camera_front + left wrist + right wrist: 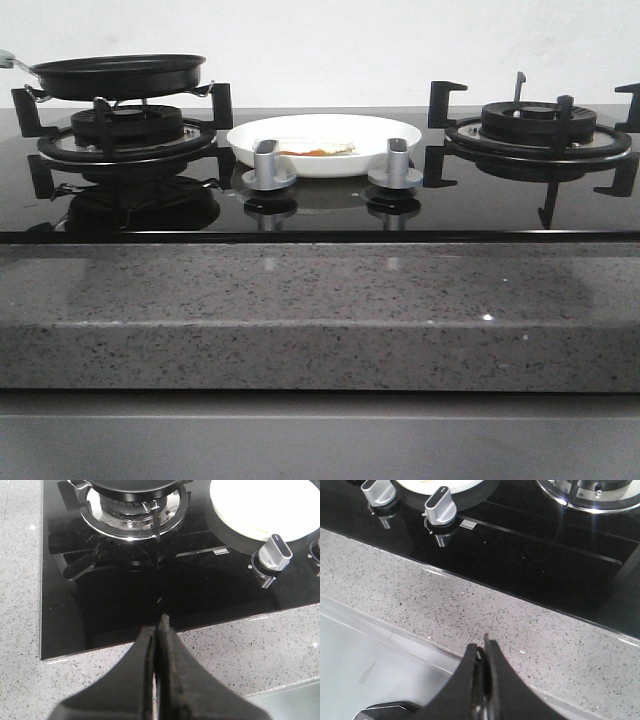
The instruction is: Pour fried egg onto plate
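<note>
The white plate (325,140) sits on the black glass hob between the two burners, and the fried egg (318,150) lies flat in it with its orange yolk showing. The plate's rim also shows in the left wrist view (260,510) and in the right wrist view (445,484). The black frying pan (118,75) rests on the left burner; I see nothing in it from this angle. My left gripper (159,625) is shut and empty above the hob's front edge. My right gripper (482,647) is shut and empty over the granite counter edge. Neither gripper shows in the front view.
Two silver knobs (268,165) (396,163) stand in front of the plate. The right burner (535,130) carries nothing. A speckled grey granite counter (320,310) runs along the hob's front.
</note>
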`<state>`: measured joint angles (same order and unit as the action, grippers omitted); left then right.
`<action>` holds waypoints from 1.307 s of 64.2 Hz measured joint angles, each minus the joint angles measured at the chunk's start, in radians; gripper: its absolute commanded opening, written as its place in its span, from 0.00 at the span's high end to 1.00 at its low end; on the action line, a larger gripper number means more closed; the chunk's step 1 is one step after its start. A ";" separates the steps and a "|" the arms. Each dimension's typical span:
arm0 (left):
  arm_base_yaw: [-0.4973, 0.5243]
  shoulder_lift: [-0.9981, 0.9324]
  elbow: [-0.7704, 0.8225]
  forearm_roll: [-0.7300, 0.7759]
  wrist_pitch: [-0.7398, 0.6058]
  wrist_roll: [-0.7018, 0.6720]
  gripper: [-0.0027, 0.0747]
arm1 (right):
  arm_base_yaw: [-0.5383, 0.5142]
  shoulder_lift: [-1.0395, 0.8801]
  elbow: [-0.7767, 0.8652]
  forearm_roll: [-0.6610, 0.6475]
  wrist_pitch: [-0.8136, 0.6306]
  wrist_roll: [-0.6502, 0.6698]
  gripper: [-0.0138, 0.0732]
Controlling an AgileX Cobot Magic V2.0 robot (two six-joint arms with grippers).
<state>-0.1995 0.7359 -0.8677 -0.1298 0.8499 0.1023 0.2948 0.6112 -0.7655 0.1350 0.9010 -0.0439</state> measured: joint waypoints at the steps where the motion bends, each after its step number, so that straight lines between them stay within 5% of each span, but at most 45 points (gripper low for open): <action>1: 0.000 -0.004 0.000 0.002 -0.002 0.000 0.99 | 0.000 0.000 0.000 0.000 -0.001 0.000 0.92; 11: 0.043 -0.112 0.101 0.023 -0.105 0.000 0.99 | 0.000 0.000 0.000 0.000 -0.002 0.000 0.92; 27: 0.147 -0.430 0.493 0.025 -0.449 0.000 0.99 | 0.000 0.000 0.000 0.000 -0.002 0.000 0.92; 47: 0.161 -0.709 0.852 0.023 -0.774 0.000 0.99 | 0.000 0.000 0.000 0.000 -0.002 0.000 0.92; 61: 0.176 -0.739 0.871 0.021 -0.893 0.000 0.99 | 0.000 0.000 0.000 -0.002 -0.002 0.000 0.92; 84: 0.179 -0.739 0.871 0.020 -0.899 0.000 0.99 | 0.000 0.000 0.000 -0.002 -0.002 0.000 0.92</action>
<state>-0.0205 -0.0028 0.0031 -0.1102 -0.0494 0.1023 0.2948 0.6112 -0.7655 0.1329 0.8987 -0.0439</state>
